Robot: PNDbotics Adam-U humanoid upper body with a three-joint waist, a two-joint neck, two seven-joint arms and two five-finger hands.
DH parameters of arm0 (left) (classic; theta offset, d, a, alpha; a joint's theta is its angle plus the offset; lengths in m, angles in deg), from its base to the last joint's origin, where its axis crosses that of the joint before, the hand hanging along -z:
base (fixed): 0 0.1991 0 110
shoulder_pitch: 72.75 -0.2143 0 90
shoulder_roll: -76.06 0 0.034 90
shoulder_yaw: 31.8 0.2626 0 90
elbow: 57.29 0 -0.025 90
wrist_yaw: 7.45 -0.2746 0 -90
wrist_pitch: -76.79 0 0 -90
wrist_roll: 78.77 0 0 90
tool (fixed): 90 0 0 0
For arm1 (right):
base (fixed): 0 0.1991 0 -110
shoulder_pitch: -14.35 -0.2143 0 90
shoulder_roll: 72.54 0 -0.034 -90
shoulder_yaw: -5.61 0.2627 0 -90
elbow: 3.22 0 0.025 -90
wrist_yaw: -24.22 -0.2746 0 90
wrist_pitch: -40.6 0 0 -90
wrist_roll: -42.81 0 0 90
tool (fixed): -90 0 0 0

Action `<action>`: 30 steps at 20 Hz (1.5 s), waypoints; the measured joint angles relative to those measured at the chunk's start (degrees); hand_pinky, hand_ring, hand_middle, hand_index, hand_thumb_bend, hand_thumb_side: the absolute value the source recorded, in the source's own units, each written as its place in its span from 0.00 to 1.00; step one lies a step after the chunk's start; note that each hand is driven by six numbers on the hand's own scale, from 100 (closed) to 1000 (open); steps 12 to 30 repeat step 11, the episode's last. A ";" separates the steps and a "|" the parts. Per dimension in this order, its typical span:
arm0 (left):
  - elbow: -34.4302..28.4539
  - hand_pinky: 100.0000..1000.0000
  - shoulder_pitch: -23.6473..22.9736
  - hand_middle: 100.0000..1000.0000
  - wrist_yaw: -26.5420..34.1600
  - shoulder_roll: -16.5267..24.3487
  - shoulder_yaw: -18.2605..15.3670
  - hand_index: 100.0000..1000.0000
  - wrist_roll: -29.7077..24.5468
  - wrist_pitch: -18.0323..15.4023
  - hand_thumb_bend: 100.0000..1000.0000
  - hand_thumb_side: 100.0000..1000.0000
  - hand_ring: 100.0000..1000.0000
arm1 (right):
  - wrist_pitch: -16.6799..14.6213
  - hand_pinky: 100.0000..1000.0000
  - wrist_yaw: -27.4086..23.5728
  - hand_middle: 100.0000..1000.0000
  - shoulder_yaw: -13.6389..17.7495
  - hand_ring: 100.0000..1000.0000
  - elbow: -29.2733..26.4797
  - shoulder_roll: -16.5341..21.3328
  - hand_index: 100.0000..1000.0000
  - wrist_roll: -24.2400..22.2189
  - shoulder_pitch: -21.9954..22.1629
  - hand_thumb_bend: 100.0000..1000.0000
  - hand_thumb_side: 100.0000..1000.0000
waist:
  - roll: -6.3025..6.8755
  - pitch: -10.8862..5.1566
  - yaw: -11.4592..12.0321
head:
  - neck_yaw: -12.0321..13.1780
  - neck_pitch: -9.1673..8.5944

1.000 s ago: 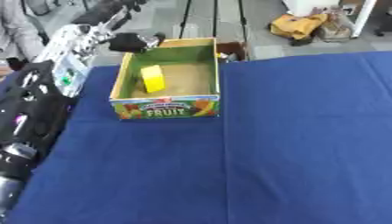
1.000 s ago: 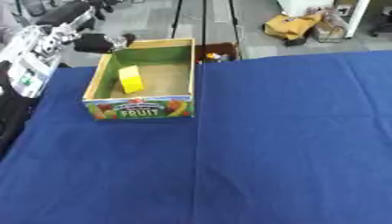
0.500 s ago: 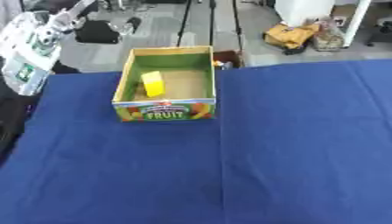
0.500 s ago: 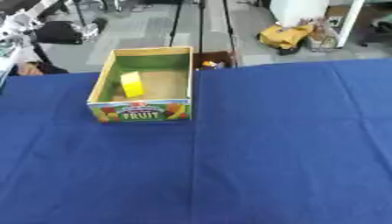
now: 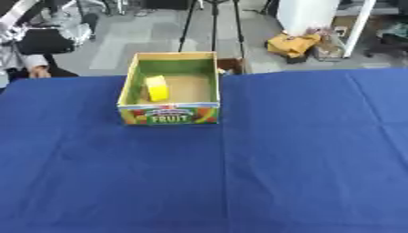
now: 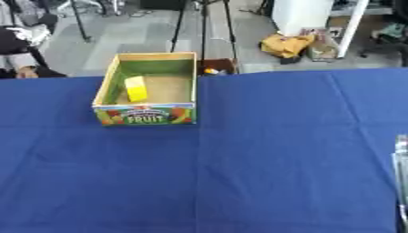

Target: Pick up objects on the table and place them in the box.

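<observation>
One yellow object point(image 5: 157, 87) lies inside the box point(image 5: 169, 113), against its left wall and tilted, on the brown cardboard floor. The box is an open cardboard carton with green inner walls and a front panel printed with fruit pictures and the word FRUIT; it stands on the counter point(image 5: 263, 164), near the far edge and left of centre. A blue cloth covers the counter. My left hand shows at the top left of both views, but blurred, so I cannot tell whether its fingers are spread or curled. At the right edge of the right eye view a thin pale grey strip point(image 6: 401, 177) shows; what it is cannot be made out.
</observation>
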 measured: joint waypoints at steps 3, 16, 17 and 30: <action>-3.81 0.53 -3.80 0.70 2.37 -1.60 -1.29 0.90 2.37 -1.72 0.13 0.49 0.67 | -0.03 0.72 0.06 0.64 -0.01 0.83 0.00 -0.52 0.84 0.13 -0.02 0.00 1.00 | -0.60 -0.43 0.27 | -0.11 0.75; -14.11 0.51 -13.39 0.68 8.73 -8.91 -5.03 0.87 8.73 -7.78 0.10 0.50 0.65 | -0.23 0.72 0.52 0.65 -0.01 0.83 0.00 -1.46 0.84 0.37 -0.38 0.00 1.00 | -1.70 -1.21 1.44 | -0.72 2.11; -14.11 0.51 -13.39 0.68 8.73 -8.91 -5.03 0.87 8.73 -7.78 0.10 0.50 0.65 | -0.23 0.72 0.52 0.65 -0.01 0.83 0.00 -1.46 0.84 0.37 -0.38 0.00 1.00 | -1.70 -1.21 1.44 | -0.72 2.11; -14.11 0.51 -13.39 0.68 8.73 -8.91 -5.03 0.87 8.73 -7.78 0.10 0.50 0.65 | -0.23 0.72 0.52 0.65 -0.01 0.83 0.00 -1.46 0.84 0.37 -0.38 0.00 1.00 | -1.70 -1.21 1.44 | -0.72 2.11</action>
